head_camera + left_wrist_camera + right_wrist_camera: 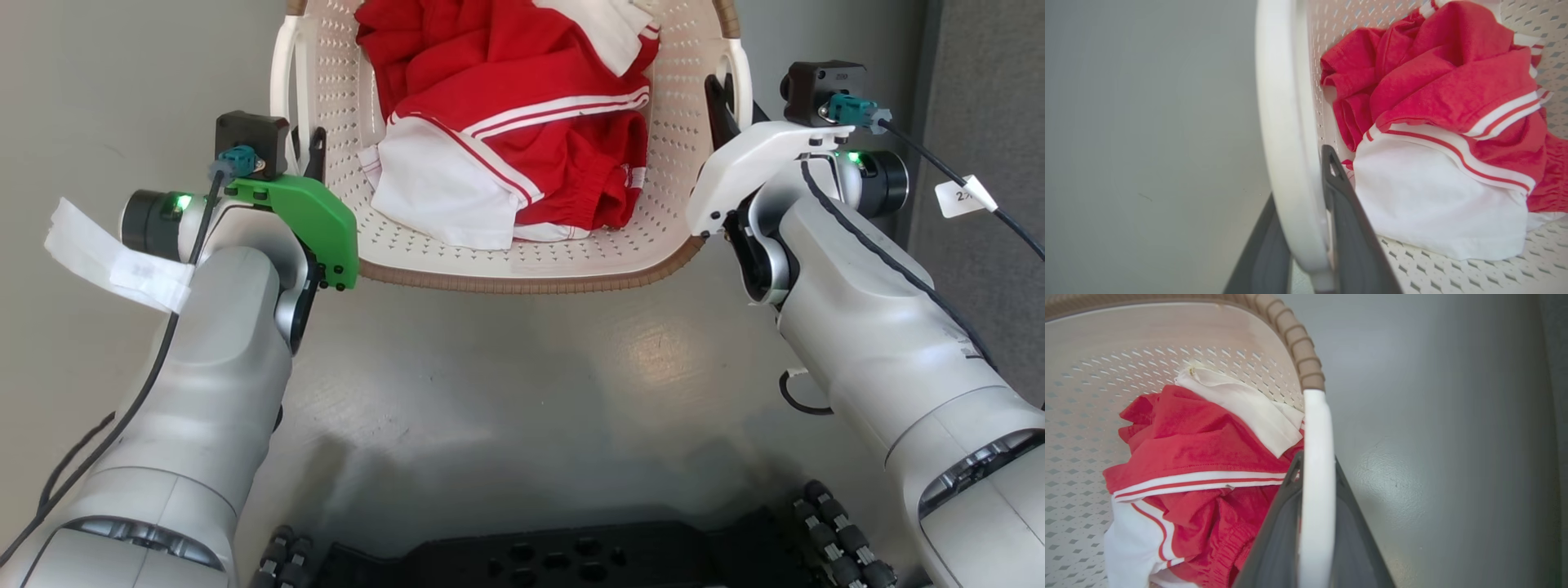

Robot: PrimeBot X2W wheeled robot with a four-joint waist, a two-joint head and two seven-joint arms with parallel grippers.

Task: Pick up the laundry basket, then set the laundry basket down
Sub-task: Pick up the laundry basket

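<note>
L end effector (1302, 183) pinching laundry basket (531, 282) L handle (1286, 122); R end effector (1316, 461) pinching R handle (1316, 424).

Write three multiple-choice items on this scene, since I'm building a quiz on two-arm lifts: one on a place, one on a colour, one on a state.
1. Where is the laundry basket's left loop handle?
A. Between the left gripper's fingers
B. Folded flat beneath the basket
C. Snapped off, lying apart

2. What colour is the basket's rim?
A. Blue
B. Brown
C. Black

3. What is the right gripper's state?
A. Open, clear of the basket
B. Shut on a sleeve
C. Shut on the right loop handle

Key:
1 A, the left wrist view shows a dark finger on each side of the handle.
2 B, the woven-look band is brown.
3 C, its fingers clasp the white handle.
</note>
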